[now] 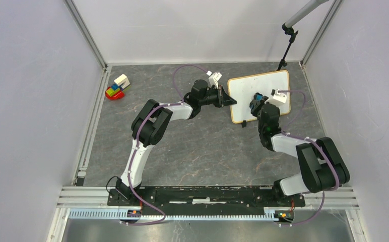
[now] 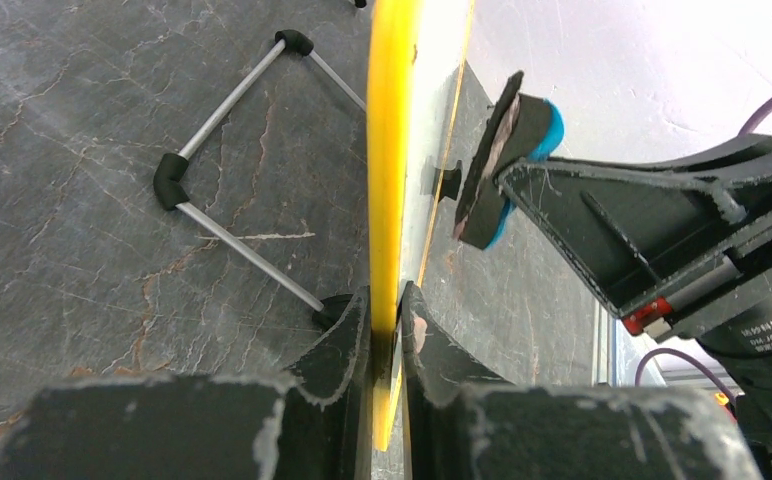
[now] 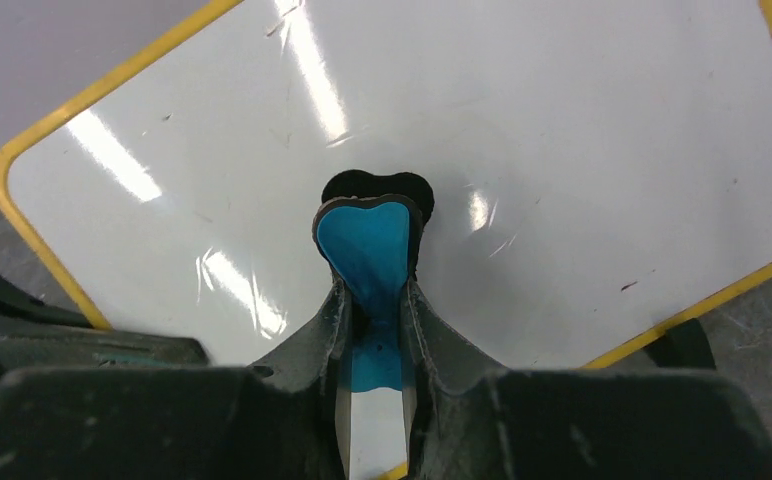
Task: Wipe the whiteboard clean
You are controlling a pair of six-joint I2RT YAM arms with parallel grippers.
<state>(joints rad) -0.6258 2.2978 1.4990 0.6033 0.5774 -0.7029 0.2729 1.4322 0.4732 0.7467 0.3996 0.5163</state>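
Closest to me, the two arms rise from the near edge of the grey tabletop (image 1: 207, 146) and bend in toward its far right part. The left tool (image 2: 387, 320) is pressed together on the yellow-framed edge of the whiteboard (image 3: 562, 150), gripping it at the board's left side. The right tool (image 3: 372, 300) pinches a blue eraser (image 3: 367, 245) with a dark felt face and holds it up to the middle of the white surface. From where I stand I can't tell if the felt touches the surface or stops just short. The board stands propped on a thin wire stand (image 2: 242, 250) and looks nearly clean, apart from a small dark speck low on the right. Farther off, some colourful toy blocks (image 1: 117, 88) sit at the far left edge.
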